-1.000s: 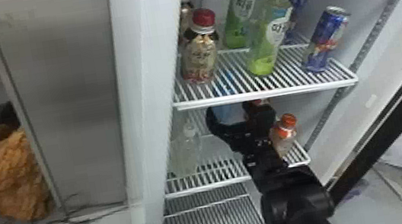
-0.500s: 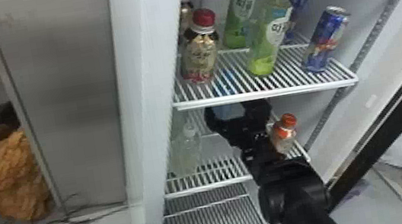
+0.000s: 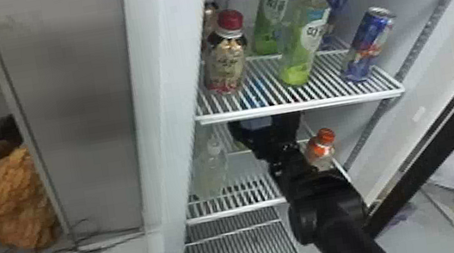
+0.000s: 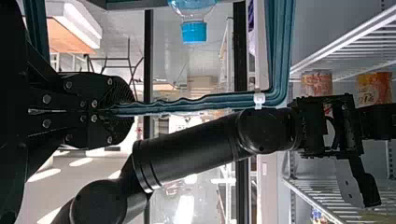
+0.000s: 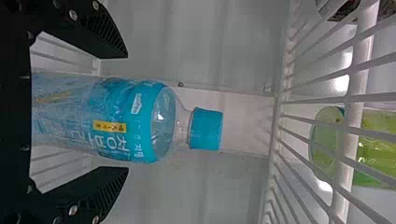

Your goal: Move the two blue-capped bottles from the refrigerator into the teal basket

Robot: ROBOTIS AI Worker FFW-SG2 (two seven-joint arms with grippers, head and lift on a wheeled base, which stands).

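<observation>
The right gripper [image 3: 265,123] is wide open around a blue-capped bottle [image 5: 133,122], not squeezing it. The bottle stands straight up in the refrigerator [image 3: 160,69], cap on top. The left gripper [image 4: 130,110] pinches the teal basket [image 4: 278,51].

Blue-capped bottle [image 5: 70,109]: blue label [image 5: 126,121], white lettering, yellow patch. Second bottle [image 4: 193,31]: blue cap. Basket [image 4: 280,46]: teal. Green bottle [image 3: 306,43]: white cap. Can [image 3: 367,45]: blue, silver, red. Gold-labelled bottle [image 3: 225,63]: red cap. Small bottle [image 3: 321,150]: orange cap. Shelf [image 3: 301,106]: white, striped.
</observation>
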